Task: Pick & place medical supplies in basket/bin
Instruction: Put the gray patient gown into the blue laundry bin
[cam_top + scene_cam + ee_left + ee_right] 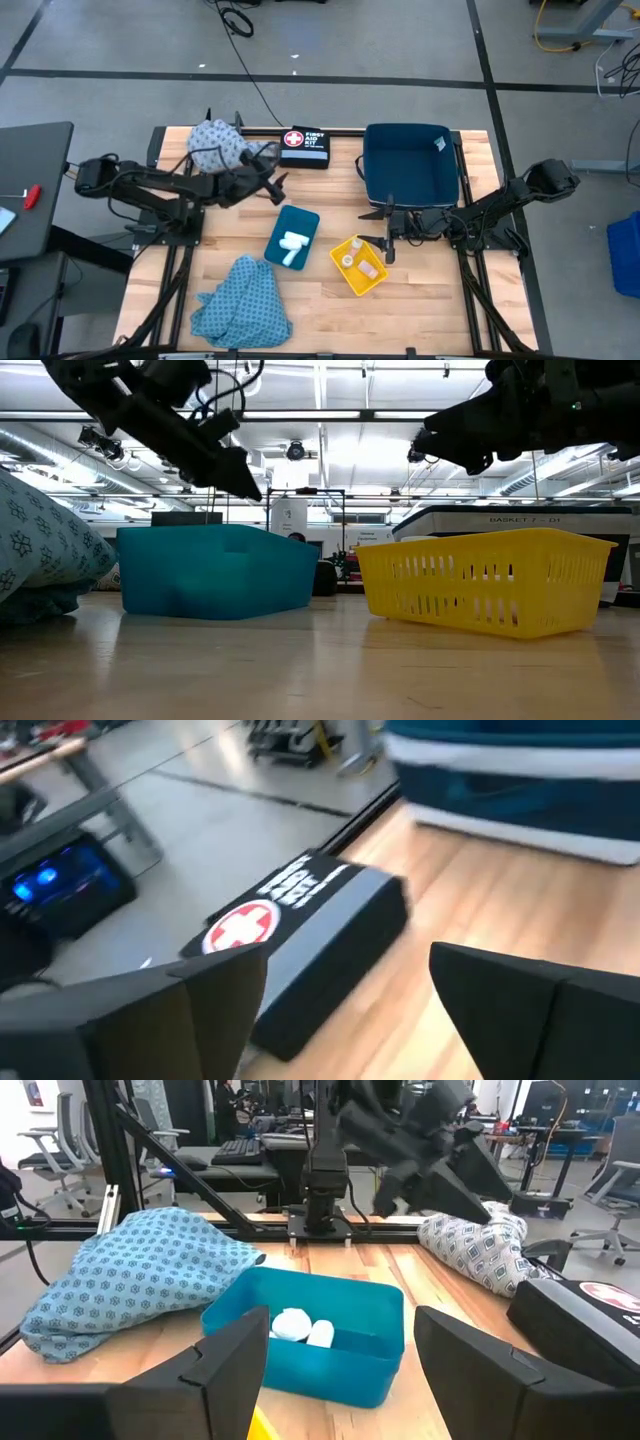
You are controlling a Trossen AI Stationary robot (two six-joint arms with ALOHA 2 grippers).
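Three white rolls (292,242) (300,1327) lie in a small teal tray (300,222) (215,570). Pale vials (352,260) sit in a small yellow basket (375,282) (490,580). One light-blue patterned cloth (240,300) (130,1270) lies bunched at the table's near left. A second, paler cloth (218,148) (475,1245) lies at the far left. My left gripper (275,188) (350,970) is open above the table beside that far cloth, and its wrist view looks onto the black first aid pouch (300,940). My right gripper (388,232) (340,1345) is open, right of the tray and the basket.
The black first aid pouch (305,147) lies at the far edge, between the far cloth and a large dark blue bin (410,165) at the far right. Bare wood shows along the near edge, right of the near cloth, and between tray and bin.
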